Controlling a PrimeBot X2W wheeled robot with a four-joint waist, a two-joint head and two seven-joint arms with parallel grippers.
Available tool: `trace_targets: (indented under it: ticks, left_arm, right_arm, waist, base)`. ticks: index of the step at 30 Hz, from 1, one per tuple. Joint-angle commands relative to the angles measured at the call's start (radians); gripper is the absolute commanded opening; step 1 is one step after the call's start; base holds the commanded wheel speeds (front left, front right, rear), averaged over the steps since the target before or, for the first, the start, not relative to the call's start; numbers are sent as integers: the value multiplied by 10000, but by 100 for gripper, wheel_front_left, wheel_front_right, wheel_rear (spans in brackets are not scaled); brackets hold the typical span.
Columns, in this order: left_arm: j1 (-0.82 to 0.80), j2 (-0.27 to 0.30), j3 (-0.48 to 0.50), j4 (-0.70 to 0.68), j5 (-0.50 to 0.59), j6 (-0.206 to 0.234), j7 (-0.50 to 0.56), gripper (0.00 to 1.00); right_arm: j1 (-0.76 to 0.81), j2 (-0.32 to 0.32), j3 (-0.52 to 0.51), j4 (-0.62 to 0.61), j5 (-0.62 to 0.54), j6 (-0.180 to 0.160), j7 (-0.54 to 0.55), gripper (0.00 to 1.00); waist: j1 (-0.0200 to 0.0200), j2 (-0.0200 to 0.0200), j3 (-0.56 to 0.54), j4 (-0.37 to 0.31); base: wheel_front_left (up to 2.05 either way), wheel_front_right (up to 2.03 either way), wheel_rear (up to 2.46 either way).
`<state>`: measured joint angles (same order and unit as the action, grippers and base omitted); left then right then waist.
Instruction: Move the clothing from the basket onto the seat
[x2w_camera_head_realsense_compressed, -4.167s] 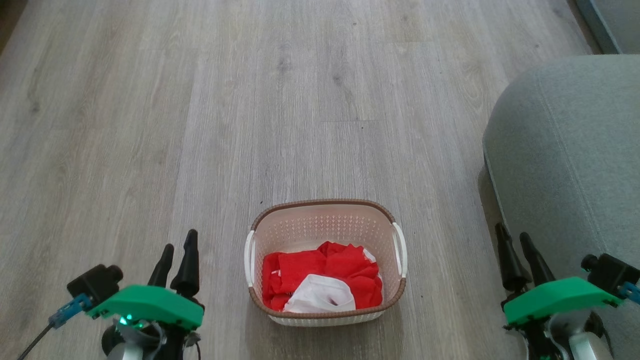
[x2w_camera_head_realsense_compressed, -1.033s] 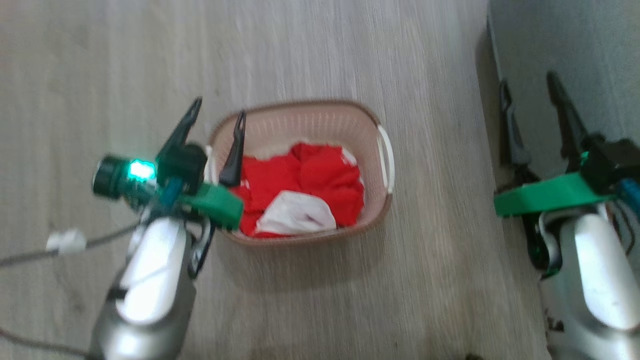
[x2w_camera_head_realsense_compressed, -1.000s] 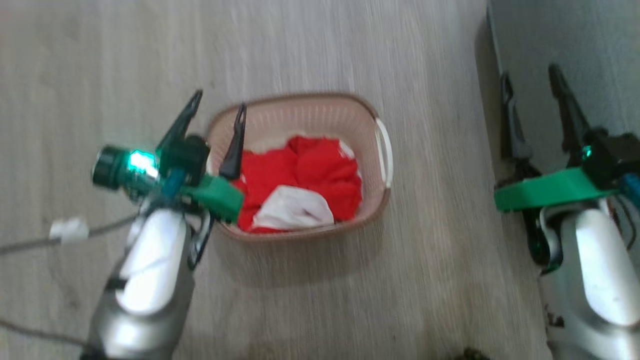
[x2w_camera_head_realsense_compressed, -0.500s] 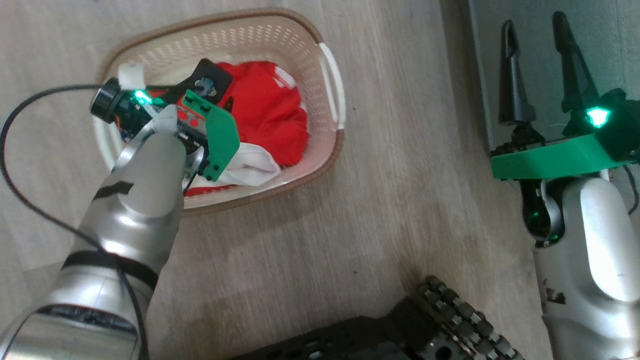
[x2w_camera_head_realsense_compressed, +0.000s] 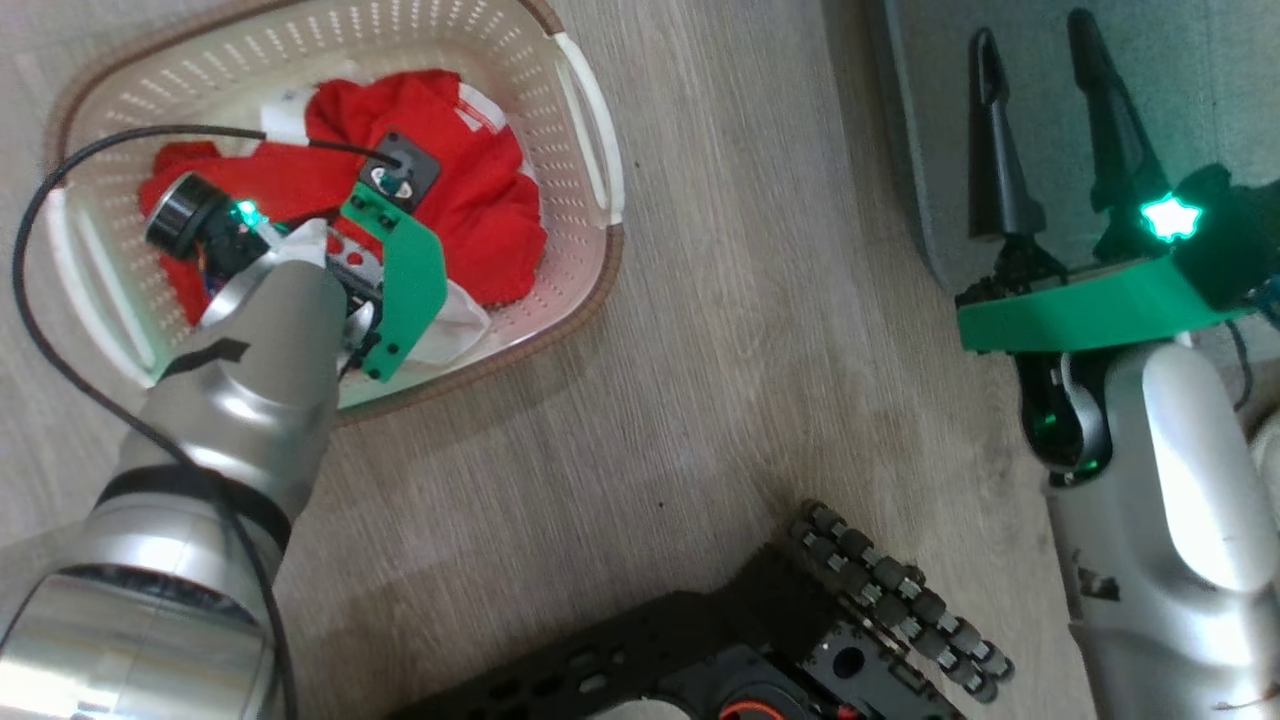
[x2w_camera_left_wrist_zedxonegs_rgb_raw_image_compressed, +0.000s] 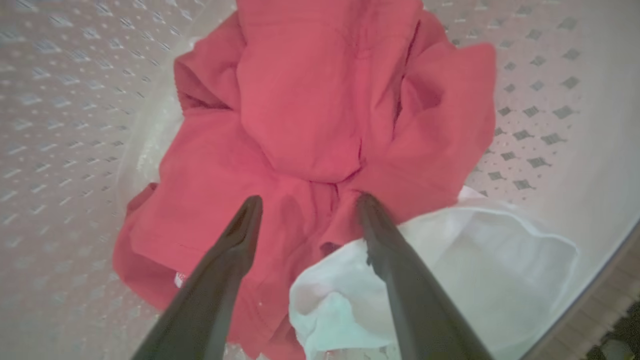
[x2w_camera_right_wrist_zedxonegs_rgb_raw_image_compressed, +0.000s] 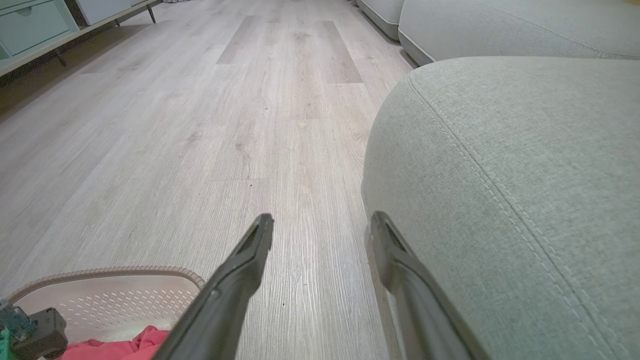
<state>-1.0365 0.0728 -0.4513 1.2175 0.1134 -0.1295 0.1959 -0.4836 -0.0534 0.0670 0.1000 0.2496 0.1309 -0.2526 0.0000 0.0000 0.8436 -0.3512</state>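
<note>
Left wrist view: left hand (x2w_camera_left_wrist_zedxonegs_rgb_raw_image_compressed: 310, 200) is seen inside the basket (x2w_camera_left_wrist_zedxonegs_rgb_raw_image_compressed: 55, 100), fingers spread wide, tips pointed down at the clothing (x2w_camera_left_wrist_zedxonegs_rgb_raw_image_compressed: 305, 100), nothing pinched yet. One tip is set over red cloth, the other at the line where the white part (x2w_camera_left_wrist_zedxonegs_rgb_raw_image_compressed: 500, 260) meets the red; contact looks likely but can't be confirmed. The step in hand is judged to be the grasp. For a good one, the tips should be pushed a little deeper so a thick fold of red is caught between them, not just the white edge, then closed fully before any lift. The perforated wall should be avoided so the light basket isn't dragged up too. Right hand (x2w_camera_head_realsense_compressed: 1032, 30) is held open and empty at the edge of the seat (x2w_camera_right_wrist_zedxonegs_rgb_raw_image_compressed: 500, 175), which stands well apart from the basket across the floor (x2w_camera_right_wrist_zedxonegs_rgb_raw_image_compressed: 250, 125).
</note>
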Motion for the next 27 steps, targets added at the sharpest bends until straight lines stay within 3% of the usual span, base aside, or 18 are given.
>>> trace_targets:
  ticks: [1, 9, 15, 17, 18, 23, 27]
  left_arm:
    - [-133, 248, 47, -66, -73, -7, 29, 100]
    - [-288, 873, 25, 338, -230, 121, 105, 100]
    - [-227, 972, -101, 482, -255, 136, 215, 100]
    - [-208, 928, -206, 515, -257, 104, 221, 39]
    - [-190, 905, -278, 533, -247, 85, 245, 0]
    - [-120, 647, -387, 568, -494, 21, 51, 0]
    - [-74, 351, -244, 351, -907, 7, -775, 0]
  right_arm:
    - [113, 31, 152, -364, 106, -2, -92, 100]
    - [75, 31, 282, -493, 406, -2, -92, 100]
    - [187, 31, 188, -483, 563, -2, -92, 100]
    - [183, 31, 193, -447, 603, -2, -92, 100]
    - [171, 31, 199, -429, 645, -2, -92, 100]
    - [164, 31, 125, -342, 741, -2, -92, 100]
    - [340, 31, -110, -212, 560, -2, -92, 100]
  waist:
    - [0, 0, 262, -142]
    - [0, 0, 850, -605]
    - [0, 0, 970, -801]
    - [0, 0, 990, -844]
    - [0, 0, 996, -860]
    - [0, 0, 777, -711]
    - [0, 0, 191, -261]
  base:
    - [0, 0, 0]
    - [0, 0, 0]
    - [0, 0, 0]
    - [0, 0, 0]
    - [0, 0, 0]
    - [0, 0, 0]
    - [0, 0, 0]
